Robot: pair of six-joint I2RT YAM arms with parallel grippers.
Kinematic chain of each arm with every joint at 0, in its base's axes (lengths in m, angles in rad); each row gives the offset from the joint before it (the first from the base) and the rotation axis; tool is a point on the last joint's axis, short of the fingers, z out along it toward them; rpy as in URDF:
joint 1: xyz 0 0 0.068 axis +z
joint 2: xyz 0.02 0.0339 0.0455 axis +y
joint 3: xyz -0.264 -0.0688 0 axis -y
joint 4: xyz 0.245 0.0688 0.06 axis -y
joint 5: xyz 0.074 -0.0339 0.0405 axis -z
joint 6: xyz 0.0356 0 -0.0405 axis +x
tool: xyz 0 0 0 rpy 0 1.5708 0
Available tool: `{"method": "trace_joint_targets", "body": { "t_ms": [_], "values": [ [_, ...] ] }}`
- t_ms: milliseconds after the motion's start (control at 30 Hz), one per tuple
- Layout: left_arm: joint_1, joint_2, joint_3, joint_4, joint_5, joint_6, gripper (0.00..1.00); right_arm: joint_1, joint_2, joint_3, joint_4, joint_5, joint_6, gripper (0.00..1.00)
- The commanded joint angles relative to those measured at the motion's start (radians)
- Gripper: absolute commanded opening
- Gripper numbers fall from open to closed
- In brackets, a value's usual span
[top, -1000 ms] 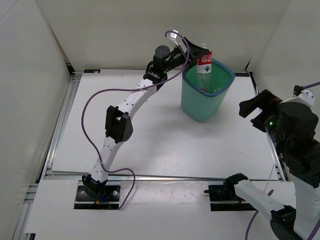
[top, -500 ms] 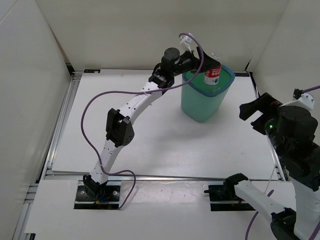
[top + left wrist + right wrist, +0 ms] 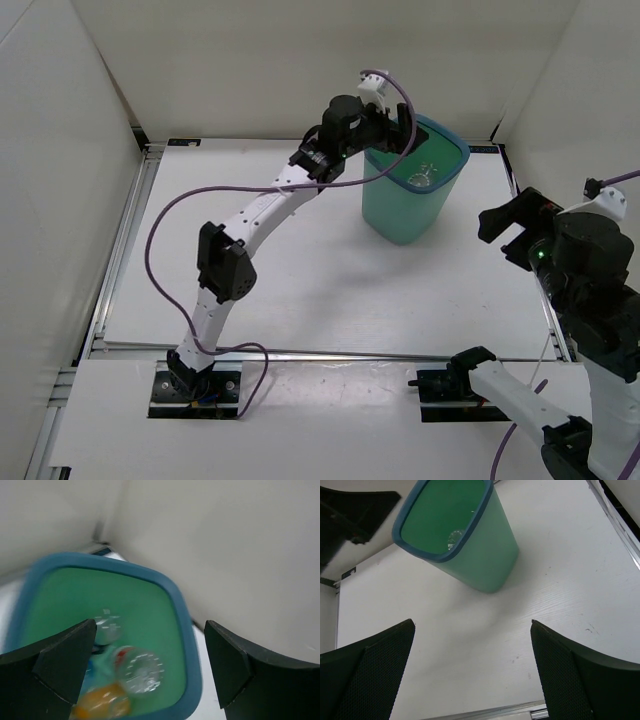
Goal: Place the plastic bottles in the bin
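Green bin (image 3: 400,215) stands upper right in the top view, with bottles (image 3: 422,178) inside. The left claw (image 3: 393,130) hangs wide and empty above it. The right claw (image 3: 508,222) is wide too.

Left wrist view: an orange bottle (image 3: 100,702) lies deep down.

Right wrist view: the bin is upper left.

I think it is best to lift straight up and not bump the bin.

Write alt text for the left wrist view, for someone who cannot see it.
Looking down into the green bin, where a clear bottle and an orange bottle lie at the bottom. The left gripper hangs open and empty above the bin's mouth, with a white wall behind.
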Motion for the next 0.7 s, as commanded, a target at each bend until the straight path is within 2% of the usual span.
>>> {"method": "trace_joint_targets", "body": {
  "t_ms": [0,33,67,100,133,167,200,233,300,400,533,633,667],
  "values": [
    [-0.011,-0.293,-0.054,-0.055,-0.29,0.226,1.0,-0.004,0.039,0.035,-0.002,0.034,-0.043,1.0],
    [-0.011,-0.336,-0.115,-0.121,-0.405,0.238,1.0,-0.004,0.076,0.064,-0.042,0.071,-0.043,1.0],
    [-0.011,-0.385,-0.165,-0.147,-0.407,0.238,1.0,-0.004,0.096,0.079,-0.063,0.092,-0.055,1.0],
    [-0.011,-0.49,-0.223,-0.17,-0.492,0.238,1.0,-0.004,0.114,0.091,-0.079,0.109,-0.055,1.0],
    [-0.011,-0.544,-0.368,-0.198,-0.544,0.238,1.0,-0.004,0.133,0.102,-0.091,0.12,-0.067,1.0],
    [-0.011,-0.597,-0.444,-0.207,-0.615,0.223,1.0,-0.004,0.157,0.111,-0.071,0.12,-0.096,1.0],
    [-0.02,-0.647,-0.512,-0.227,-0.761,0.202,1.0,-0.004,0.167,0.112,-0.051,0.071,-0.124,1.0],
    [-0.021,-0.737,-0.569,-0.254,-0.796,0.183,1.0,-0.004,0.176,0.127,-0.031,0.024,-0.154,1.0],
    [-0.021,-0.815,-0.701,-0.345,-0.883,0.134,1.0,-0.004,0.19,0.151,0.021,-0.085,-0.248,1.0],
    [-0.021,-0.96,-0.857,-0.428,-0.985,0.05,1.0,-0.004,0.213,0.151,0.062,-0.286,-0.302,1.0],
    [0.021,-1.164,-1.037,-0.561,-0.994,-0.064,1.0,-0.004,0.213,0.086,0.101,-0.456,-0.302,1.0],
    [0.032,-1.214,-1.109,-0.682,-1.041,-0.084,1.0,-0.004,0.2,-0.019,0.124,-0.487,-0.261,1.0],
    [0.032,-1.235,-1.121,-0.772,-1.058,-0.084,1.0,-0.004,0.2,-0.054,0.124,-0.487,-0.261,1.0]
  ]
}}
